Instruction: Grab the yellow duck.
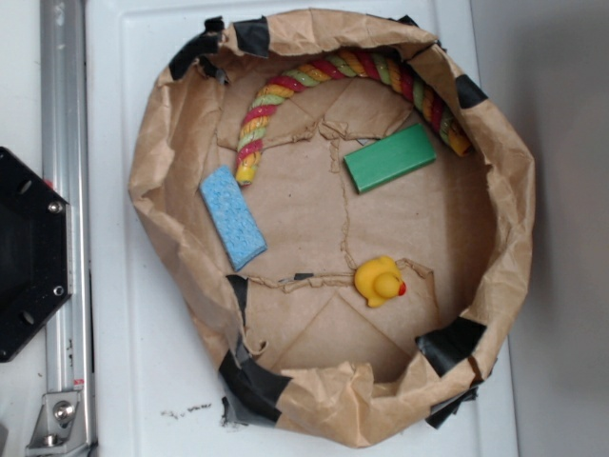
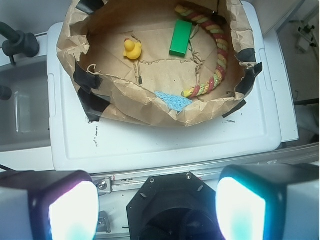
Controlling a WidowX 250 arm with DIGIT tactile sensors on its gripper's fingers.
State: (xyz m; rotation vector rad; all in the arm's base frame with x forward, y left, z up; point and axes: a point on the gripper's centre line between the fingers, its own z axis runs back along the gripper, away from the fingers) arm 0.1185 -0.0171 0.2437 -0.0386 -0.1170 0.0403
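The small glossy yellow rubber duck [image 1: 379, 281] sits alone on the floor of a round crumpled brown-paper basin [image 1: 162, 162] patched with black tape, its red-orange beak on the side away from the blue sponge [image 1: 232, 217]. The robot's hand [image 2: 156, 202] hangs high and well back from the basin, over the black hexagonal base [image 2: 170, 207] at the edge of the white tabletop [image 2: 165, 145]; its two pale fingers [image 2: 67, 207] stand wide apart with nothing between them, so the hand is released and empty. In the wrist view the duck lies far ahead and toward the left, inside the far part of the basin, beyond the near paper wall. A green rectangular block [image 1: 389, 158] lies well apart from the duck, and a striped red, green and yellow rope [image 1: 333, 69] curves along the wall beyond the block. The reach seemingly has to carry the hand forward over the paper rim and slightly left before any descent; the duck's rounded body offers little obvious long axis to align with
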